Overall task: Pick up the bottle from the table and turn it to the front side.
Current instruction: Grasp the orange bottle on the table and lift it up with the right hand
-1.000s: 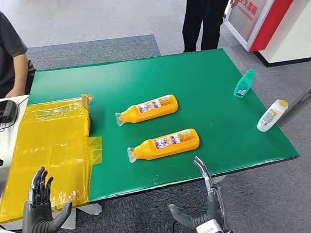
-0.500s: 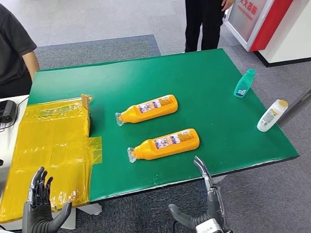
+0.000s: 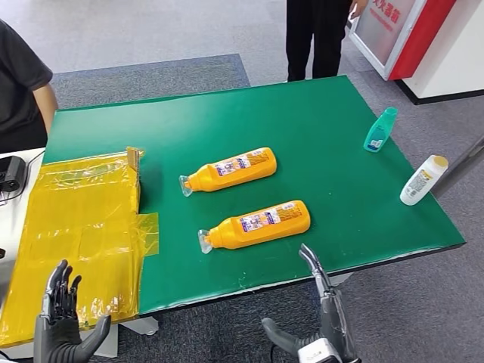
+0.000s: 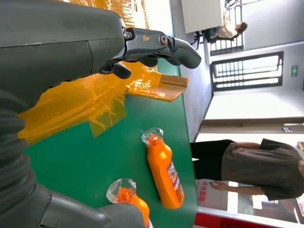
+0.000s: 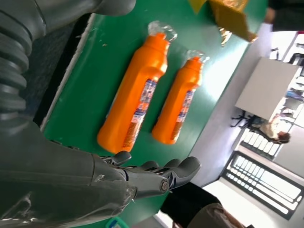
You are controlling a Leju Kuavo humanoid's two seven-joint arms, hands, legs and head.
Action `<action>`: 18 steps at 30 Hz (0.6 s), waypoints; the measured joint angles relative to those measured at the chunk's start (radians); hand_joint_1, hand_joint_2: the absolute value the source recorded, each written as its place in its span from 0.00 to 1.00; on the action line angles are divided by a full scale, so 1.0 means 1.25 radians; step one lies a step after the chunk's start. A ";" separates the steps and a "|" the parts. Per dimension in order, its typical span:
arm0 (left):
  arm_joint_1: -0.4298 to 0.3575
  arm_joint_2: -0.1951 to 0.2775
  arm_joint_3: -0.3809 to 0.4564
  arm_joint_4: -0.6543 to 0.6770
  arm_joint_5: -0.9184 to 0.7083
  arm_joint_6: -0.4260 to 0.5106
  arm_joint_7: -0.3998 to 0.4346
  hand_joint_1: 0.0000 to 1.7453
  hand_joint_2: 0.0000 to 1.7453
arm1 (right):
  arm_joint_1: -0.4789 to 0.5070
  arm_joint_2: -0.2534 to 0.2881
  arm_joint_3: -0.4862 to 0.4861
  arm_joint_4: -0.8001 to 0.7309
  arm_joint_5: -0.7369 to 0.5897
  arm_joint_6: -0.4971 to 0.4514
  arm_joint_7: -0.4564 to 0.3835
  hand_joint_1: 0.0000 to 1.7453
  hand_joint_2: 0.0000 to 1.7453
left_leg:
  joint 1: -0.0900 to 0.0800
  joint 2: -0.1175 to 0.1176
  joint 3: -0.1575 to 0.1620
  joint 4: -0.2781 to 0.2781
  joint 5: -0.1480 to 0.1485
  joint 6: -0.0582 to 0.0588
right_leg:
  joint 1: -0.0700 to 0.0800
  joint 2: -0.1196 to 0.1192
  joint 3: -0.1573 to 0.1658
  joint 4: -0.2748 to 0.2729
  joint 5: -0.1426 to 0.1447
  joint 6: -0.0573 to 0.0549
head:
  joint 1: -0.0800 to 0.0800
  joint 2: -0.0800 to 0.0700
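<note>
Bottles: near bottle point(image 3: 255, 225) and far bottle point(image 3: 229, 170) lie flat on the green table point(image 3: 320, 128), long axes parallel, clear caps pointing toward the yellow film point(image 3: 80, 227). Left hand point(image 3: 61, 321) and right hand point(image 3: 320, 318) hover below the table's near edge, fingers spread, holding nothing.

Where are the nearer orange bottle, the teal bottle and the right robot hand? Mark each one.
nearer orange bottle point(image 3: 259, 224), head view, on its labelled body.
teal bottle point(image 3: 380, 129), head view, on the middle of its body.
right robot hand point(image 3: 320, 321), head view, on the hand's middle, below the table's near edge.
</note>
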 joint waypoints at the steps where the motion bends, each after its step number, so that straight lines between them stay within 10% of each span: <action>1: 0.001 0.000 0.001 0.000 -0.002 -0.005 -0.003 0.00 1.00 | -0.002 -0.003 0.000 -0.002 0.030 0.004 0.026 0.00 1.00 | 0.000 0.000 0.000 0.000 0.000 0.000 | 0.000 0.000 0.000 0.000 0.000 0.000 | 0.000 0.000; 18: -0.059 0.035 -0.034 0.073 -0.021 0.001 0.098 0.00 1.00 | -0.222 -0.037 -0.098 0.027 0.236 0.277 0.226 0.00 1.00 | 0.000 0.000 -0.001 0.000 0.003 0.000 | 0.000 0.000 -0.001 0.000 0.004 0.000 | 0.000 0.000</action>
